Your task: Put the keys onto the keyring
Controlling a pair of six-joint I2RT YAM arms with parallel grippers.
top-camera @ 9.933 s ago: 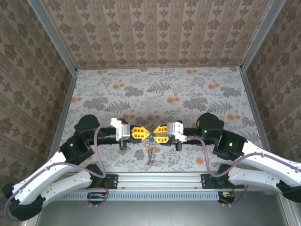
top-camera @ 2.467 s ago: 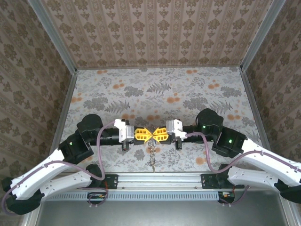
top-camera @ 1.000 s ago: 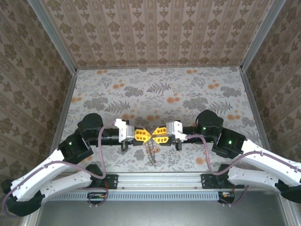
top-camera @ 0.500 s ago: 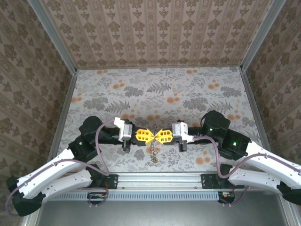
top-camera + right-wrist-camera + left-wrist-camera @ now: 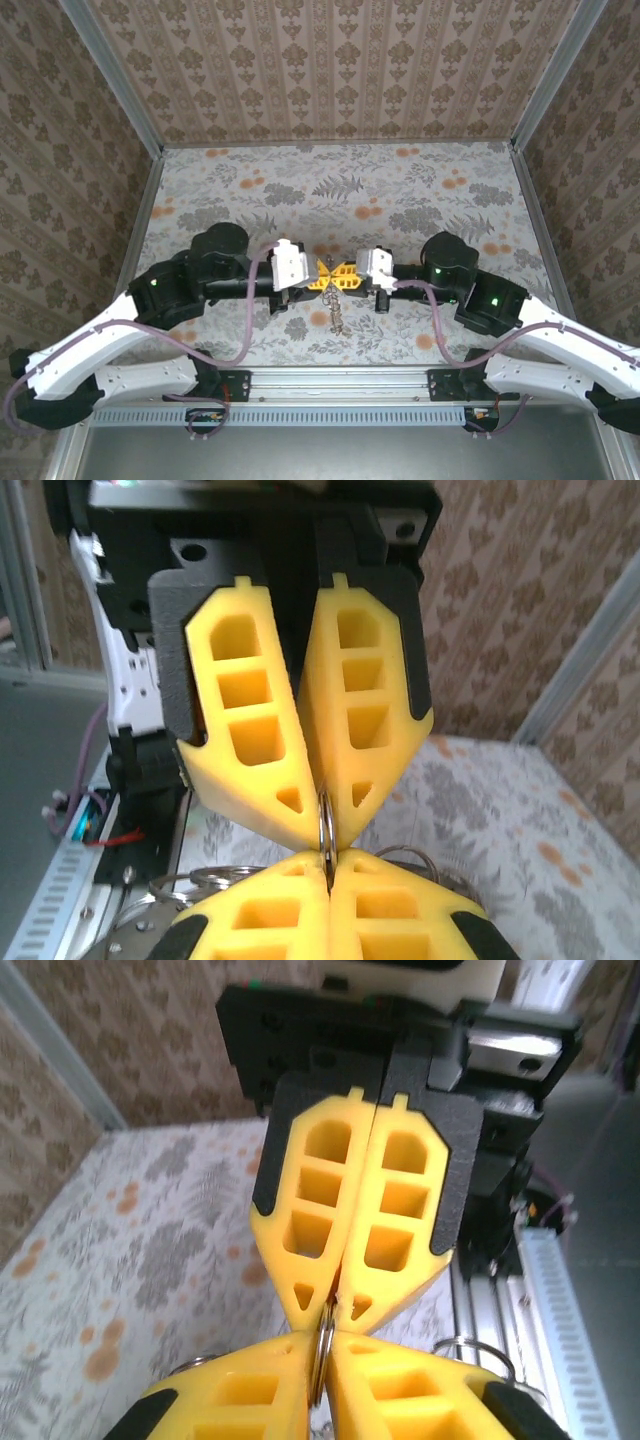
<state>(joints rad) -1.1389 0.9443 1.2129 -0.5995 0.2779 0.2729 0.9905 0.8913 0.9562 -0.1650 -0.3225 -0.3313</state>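
My two yellow-fingered grippers meet tip to tip above the near middle of the table. The left gripper [image 5: 324,277] [image 5: 322,1342] is slightly open at a thin silvery split ring of the keyring [image 5: 321,1345] [image 5: 326,832]. My right gripper [image 5: 341,275] [image 5: 328,860] is shut on the same ring from the other side. A short silvery chain [image 5: 337,312] dangles below the tips toward the table. More wire rings [image 5: 476,1346] [image 5: 185,882] hang beside the fingers. The keys are too small to make out among the dangling metal.
The floral table [image 5: 340,190] stretches behind the grippers, with patterned walls on three sides. A metal rail [image 5: 330,380] runs along the near edge between the arm bases. Purple cables [image 5: 250,320] loop off both arms.
The left arm has swung rightward and farther from the near edge, bringing its wrist closer to the right gripper. The meeting point sits slightly farther back, and the chain still hangs below.
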